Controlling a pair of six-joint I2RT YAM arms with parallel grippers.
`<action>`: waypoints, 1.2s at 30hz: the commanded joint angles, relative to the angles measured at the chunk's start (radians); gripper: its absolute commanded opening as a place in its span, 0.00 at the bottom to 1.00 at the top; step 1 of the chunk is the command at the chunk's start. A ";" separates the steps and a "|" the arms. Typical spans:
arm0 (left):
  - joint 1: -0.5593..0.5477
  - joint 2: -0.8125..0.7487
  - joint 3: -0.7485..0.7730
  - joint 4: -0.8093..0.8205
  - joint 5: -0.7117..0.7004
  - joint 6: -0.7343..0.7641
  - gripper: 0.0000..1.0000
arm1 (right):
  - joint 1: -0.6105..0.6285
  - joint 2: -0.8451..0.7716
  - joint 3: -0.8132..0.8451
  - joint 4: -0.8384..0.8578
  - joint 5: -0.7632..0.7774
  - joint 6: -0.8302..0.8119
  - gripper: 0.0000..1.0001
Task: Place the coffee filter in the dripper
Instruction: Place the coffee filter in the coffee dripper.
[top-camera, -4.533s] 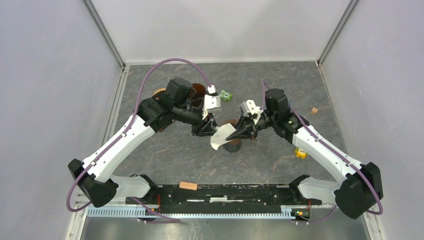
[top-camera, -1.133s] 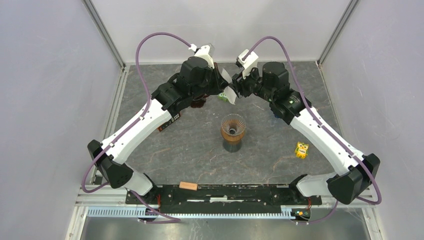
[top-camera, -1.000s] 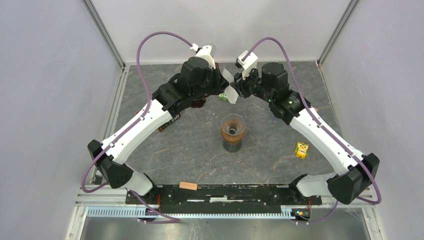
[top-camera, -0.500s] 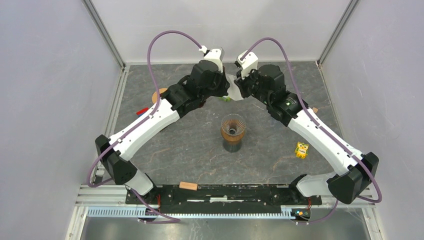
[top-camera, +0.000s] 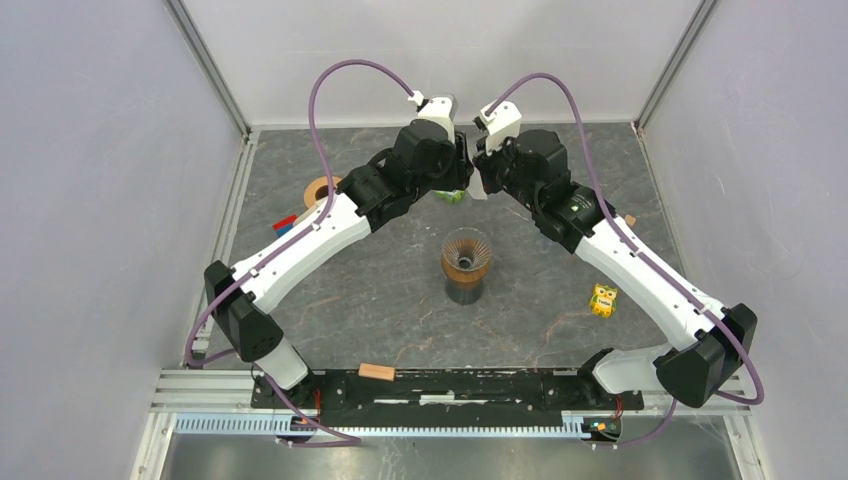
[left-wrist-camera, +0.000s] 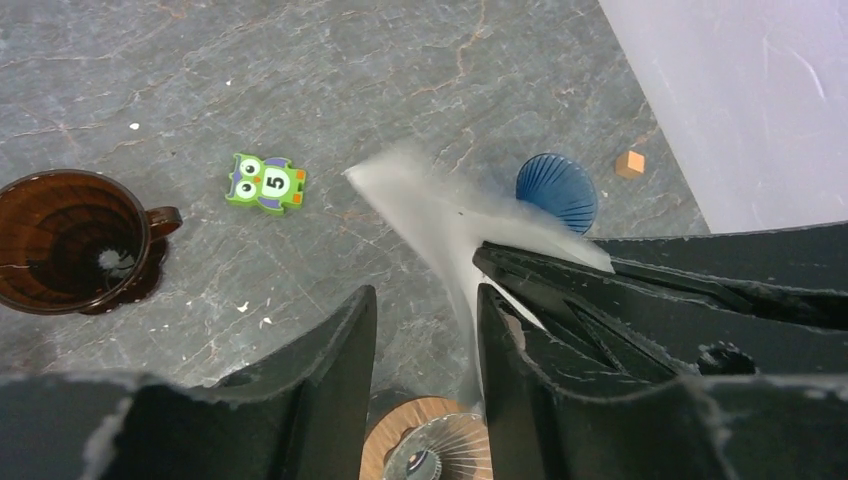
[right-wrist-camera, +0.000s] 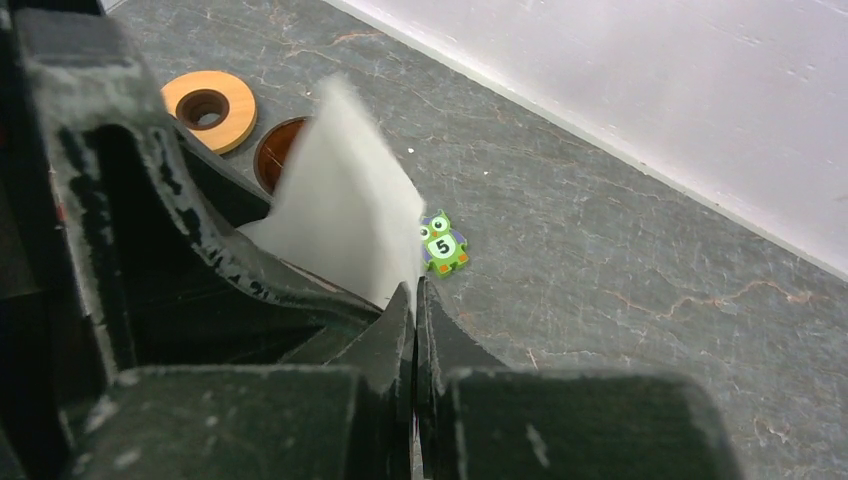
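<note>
Left claw (top-camera: 460, 182) and right claw (top-camera: 480, 186) sit close together beyond the dripper (top-camera: 466, 262).

— How do the two arms look?
— The left arm (top-camera: 300, 250) and the right arm (top-camera: 640, 278) match. Each has white shells on its long links and bulky black housings at the joints.
— Any wiring?
— One purple cable (top-camera: 311, 120) runs along each arm, and each wrist carries a white block (top-camera: 500, 113). A small green light (top-camera: 577, 203) glows on the right arm.
— And the grippers?
— The left gripper (left-wrist-camera: 424, 300) and right gripper (right-wrist-camera: 414, 300) have matte black fingers (left-wrist-camera: 330, 390) with rough, fuzzy edges.
</note>
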 joint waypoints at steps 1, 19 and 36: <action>-0.002 -0.063 -0.018 0.086 0.021 0.017 0.50 | 0.000 -0.024 -0.005 0.036 0.037 0.045 0.00; -0.003 -0.028 -0.051 0.110 -0.023 0.022 0.49 | -0.045 -0.040 -0.048 0.047 -0.033 0.172 0.00; -0.046 0.043 0.026 0.080 -0.119 0.063 0.50 | -0.049 -0.056 -0.076 0.058 -0.026 0.259 0.00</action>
